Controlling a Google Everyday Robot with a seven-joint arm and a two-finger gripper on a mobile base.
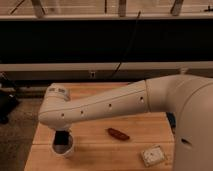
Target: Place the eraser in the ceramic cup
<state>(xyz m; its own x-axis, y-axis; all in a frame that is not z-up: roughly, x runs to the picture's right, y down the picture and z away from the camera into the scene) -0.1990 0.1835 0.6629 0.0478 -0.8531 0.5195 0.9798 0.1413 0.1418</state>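
Note:
The white ceramic cup stands near the front left corner of the wooden table. My white arm reaches across from the right and bends down at its left end. The gripper is a dark shape that hangs straight down into the cup's mouth. The black eraser cannot be told apart from the dark gripper; it is either held there or hidden inside the cup.
A brown oblong thing lies on the table to the right of the cup. A pale square object lies at the front right. The table's left edge is close to the cup. A dark wall runs behind.

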